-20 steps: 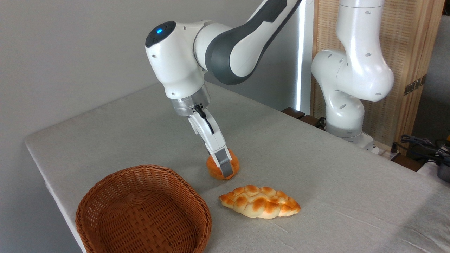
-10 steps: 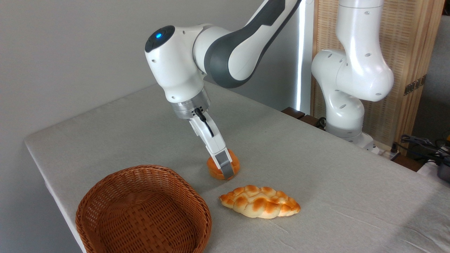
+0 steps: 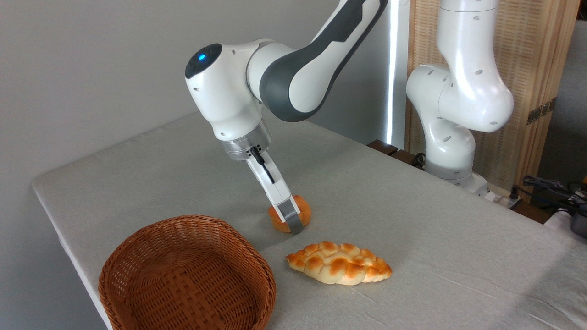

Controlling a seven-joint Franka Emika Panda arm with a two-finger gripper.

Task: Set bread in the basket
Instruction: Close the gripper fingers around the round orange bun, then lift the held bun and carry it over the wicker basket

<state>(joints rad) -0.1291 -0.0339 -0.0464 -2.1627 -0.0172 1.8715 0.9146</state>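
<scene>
**Robot arm closing its gripper on a small orange bun beside a wicker basket**

Fixed camera view: a white and grey robot arm (image 3: 293, 64) reaches down from the upper right toward a surface (image 3: 412, 215) covered in pale grey cloth. Its gripper (image 3: 293, 217) is tilted, slanting down and to the right, and its fingers (image 3: 292, 219) are closing on the bread (image 3: 300, 211) — a small round orange-golden bun. One grey-tipped finger crosses the front of the bun; the other finger is hidden behind it. The bun sits low, at or just above the cloth; whether it touches the surface cannot be told.

The basket (image 3: 137, 256) — round, reddish-brown woven wicker, shallow and much wider than the bun — stands at the lower left, near the front corner of the surface. Nothing lies inside it. The bun is outside the basket, up and to the right of its rim, near but apart from it.

A longer pale braided loaf (image 3: 339, 262) with brown patches lies flat on the cloth to the right of the basket, just in front of the bun and not touching it.

Behind the surface at the right, the arm's white base (image 3: 454, 133) rises in front of a light wooden screen (image 3: 541, 68). A plain grey wall (image 3: 91, 68) fills the left background.
</scene>
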